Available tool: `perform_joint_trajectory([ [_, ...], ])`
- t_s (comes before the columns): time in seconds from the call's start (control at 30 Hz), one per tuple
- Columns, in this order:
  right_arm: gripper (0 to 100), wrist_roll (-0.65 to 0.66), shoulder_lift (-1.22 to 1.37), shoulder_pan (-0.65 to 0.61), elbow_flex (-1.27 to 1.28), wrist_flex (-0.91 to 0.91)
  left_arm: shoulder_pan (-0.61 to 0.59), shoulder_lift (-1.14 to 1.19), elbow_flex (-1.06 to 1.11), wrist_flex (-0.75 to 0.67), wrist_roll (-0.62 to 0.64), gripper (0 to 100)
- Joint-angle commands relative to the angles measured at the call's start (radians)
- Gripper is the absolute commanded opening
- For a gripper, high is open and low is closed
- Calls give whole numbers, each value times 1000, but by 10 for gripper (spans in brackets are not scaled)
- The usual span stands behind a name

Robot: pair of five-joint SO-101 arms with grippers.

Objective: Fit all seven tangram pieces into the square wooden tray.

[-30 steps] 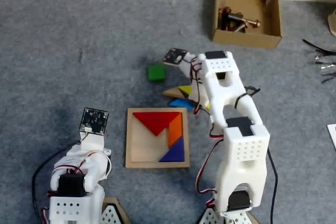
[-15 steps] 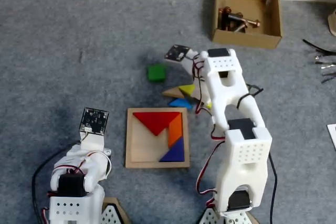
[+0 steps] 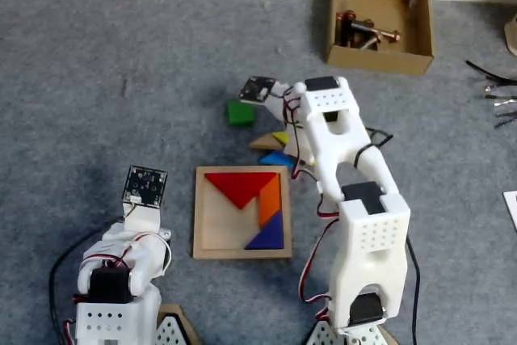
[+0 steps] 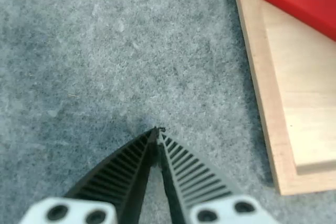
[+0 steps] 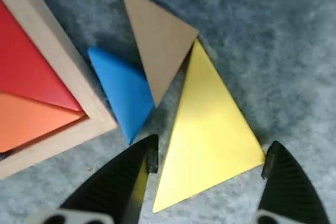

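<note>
While three pieces already lie in the square wooden tray point(image 3: 199, 216), namely a red triangle point(image 3: 241, 186), an orange piece point(image 3: 269, 195) and a violet-blue triangle point(image 3: 270, 233), four are still out on the grey felt beyond its far right corner. The yellow triangle point(image 5: 207, 129) lies flat there, touching the tan triangle point(image 5: 157, 40) only at a corner. A blue piece point(image 5: 123, 90) is tucked between the tan one and the tray's corner, and the green square point(image 3: 240, 112) sits apart, farther back.

Over the last second the right arm has swung a little across this cluster toward the green square. From above it now covers more of the yellow triangle than before. The right gripper point(image 5: 210, 158) hangs directly over that triangle's broad end. Its jaws stand wide apart, one on each side of the piece, and grip nothing. That looks like lining up for a pick, so the fourth piece is probably the next to go in; the grasp itself is not yet made.

Nothing in the tray has shifted, and the loose pieces lie as they did. The left gripper point(image 4: 156, 135) has kept still on the felt beside the tray's left rim, jaws pressed together and empty. A cardboard box point(image 3: 380, 54) of odds and ends stands well away at the back.
</note>
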Motion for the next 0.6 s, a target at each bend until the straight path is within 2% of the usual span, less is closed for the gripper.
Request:
perform_joint_trajectory([
  [0.0, 296, 12, -25, -12, -2, -2, 13, -7, 19, 5, -3, 5],
  [0.27, 296, 11, -28, 58, 87, -4, 13, -7, 19, 5, -3, 5],
  [0.47, 296, -41, -30, 101, 134, -4, 13, -7, 19, 5, -3, 5],
  [0.57, 262, -44, -31, 101, 157, -4, 13, -7, 19, 5, -3, 5],
])
